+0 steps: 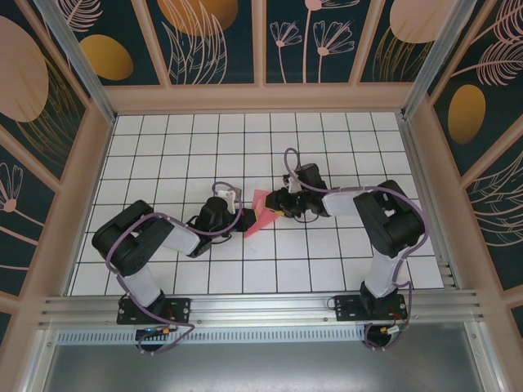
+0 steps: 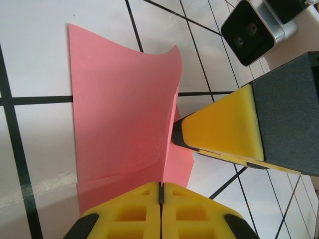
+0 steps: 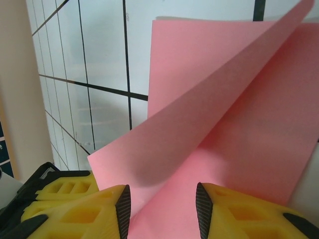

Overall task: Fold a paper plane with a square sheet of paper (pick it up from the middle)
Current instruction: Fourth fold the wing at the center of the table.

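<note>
Paper [image 1: 260, 214] folded on white gridded table [image 1: 204, 139]; floral walls [image 1: 212, 41].

No words, numbers, labels or brand names can be read on anything that is seen here.

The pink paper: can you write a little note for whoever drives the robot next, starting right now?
Left gripper: fingers shut, pinching the pink paper at a fold line.
Right gripper: fingers open, with the paper lying between them, not pinched.
Paper: near the middle of the tiled table, between the two arms, with one flap lifted and curling over.
Done: a first fold is started.
Left: press that fold flat, then probably make all the other folds. It is not a plane yet.
</note>
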You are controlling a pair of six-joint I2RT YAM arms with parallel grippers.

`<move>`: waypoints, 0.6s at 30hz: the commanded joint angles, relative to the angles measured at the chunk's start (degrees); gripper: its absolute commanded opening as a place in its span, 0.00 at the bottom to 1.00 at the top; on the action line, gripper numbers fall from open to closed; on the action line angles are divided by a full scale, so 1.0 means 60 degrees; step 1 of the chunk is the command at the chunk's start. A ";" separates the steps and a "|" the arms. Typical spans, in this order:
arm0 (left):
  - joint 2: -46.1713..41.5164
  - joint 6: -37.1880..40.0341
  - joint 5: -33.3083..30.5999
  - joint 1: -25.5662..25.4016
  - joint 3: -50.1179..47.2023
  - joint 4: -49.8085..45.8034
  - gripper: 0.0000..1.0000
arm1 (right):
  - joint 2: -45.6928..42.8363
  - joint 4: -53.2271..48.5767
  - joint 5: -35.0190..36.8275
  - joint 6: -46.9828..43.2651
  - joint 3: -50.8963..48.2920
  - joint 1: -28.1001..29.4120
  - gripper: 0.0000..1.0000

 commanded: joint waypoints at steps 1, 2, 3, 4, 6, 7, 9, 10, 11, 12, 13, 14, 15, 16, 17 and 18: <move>0.0203 -0.0094 0.0185 0.0017 0.0028 0.0271 0.10 | 0.0299 0.0130 -0.0015 -0.0051 0.0339 0.0109 0.44; 0.0195 -0.0093 0.0201 0.0019 0.0058 0.0232 0.11 | 0.0346 0.0067 0.0025 -0.0043 0.0374 0.0123 0.45; 0.0199 -0.0081 0.0229 0.0029 0.0071 0.0194 0.12 | 0.0393 0.0058 0.0051 -0.0017 0.0397 0.0133 0.46; 0.0178 -0.0066 0.0258 0.0023 0.0087 0.0159 0.13 | 0.0424 0.0025 0.0114 0.0007 0.0405 0.0138 0.46; 0.0155 -0.0008 0.0267 0.0015 0.0129 0.0018 0.17 | 0.0499 -0.0119 0.0234 0.0033 0.0492 0.0146 0.47; 0.0145 0.0044 0.0275 0.0029 0.0149 -0.0088 0.20 | 0.0541 -0.0228 0.0324 0.0037 0.0528 0.0153 0.48; 0.0065 0.0190 0.0297 0.0016 0.0195 -0.0303 0.26 | 0.0610 -0.0390 0.0447 0.0035 0.0589 0.0153 0.49; 0.0012 0.0293 0.0319 0.0018 0.0190 -0.0453 0.29 | 0.0637 -0.0472 0.0511 0.0035 0.0603 0.0153 0.50; -0.0037 0.0432 0.0347 0.0017 0.0213 -0.0609 0.30 | 0.0671 -0.0528 0.0557 0.0037 0.0621 0.0153 0.50; -0.0079 0.0537 0.0370 0.0016 0.0245 -0.0733 0.31 | 0.0692 -0.0592 0.0601 0.0055 0.0636 0.0146 0.50; -0.0114 0.0652 0.0357 0.0018 0.0274 -0.0917 0.32 | 0.0729 -0.0621 0.0628 0.0059 0.0649 0.0153 0.51; -0.0156 0.0742 0.0334 0.0015 0.0278 -0.1044 0.32 | 0.0753 -0.0621 0.0642 0.0085 0.0651 0.0145 0.51; -0.0176 0.0809 0.0335 0.0022 0.0285 -0.1115 0.32 | 0.0773 -0.0645 0.0662 0.0110 0.0661 0.0140 0.51; -0.0176 0.0870 0.0313 0.0025 0.0289 -0.1206 0.32 | 0.0783 -0.0635 0.0659 0.0130 0.0664 0.0146 0.52; -0.0172 0.0893 0.0275 0.0029 0.0292 -0.1281 0.31 | 0.0794 -0.0628 0.0666 0.0161 0.0669 0.0141 0.52; -0.0177 0.0914 0.0263 0.0023 0.0296 -0.1324 0.30 | 0.0795 -0.0631 0.0670 0.0178 0.0692 0.0149 0.52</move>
